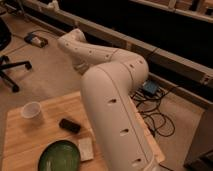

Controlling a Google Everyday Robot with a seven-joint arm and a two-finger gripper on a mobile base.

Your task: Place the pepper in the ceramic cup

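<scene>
The ceramic cup [31, 110] stood upright at the table's [25, 145] left end, well left of your arm [117, 105]. The pepper showed nowhere. The gripper lay hidden behind that arm, so you could not tell its hold.

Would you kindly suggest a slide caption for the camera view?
Robot arm looms over table bearing ceramic cup, black block, green plate; gripper out of view.

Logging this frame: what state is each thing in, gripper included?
Small white ceramic cup: upright on the wooden table.
Round dark green plate: flat, nothing on it.
Black oblong block: lying flat between cup and plate.
White robot arm: bent over the table's right side.
Gripper: not in view.
Orange-red pepper: not in view.
</scene>
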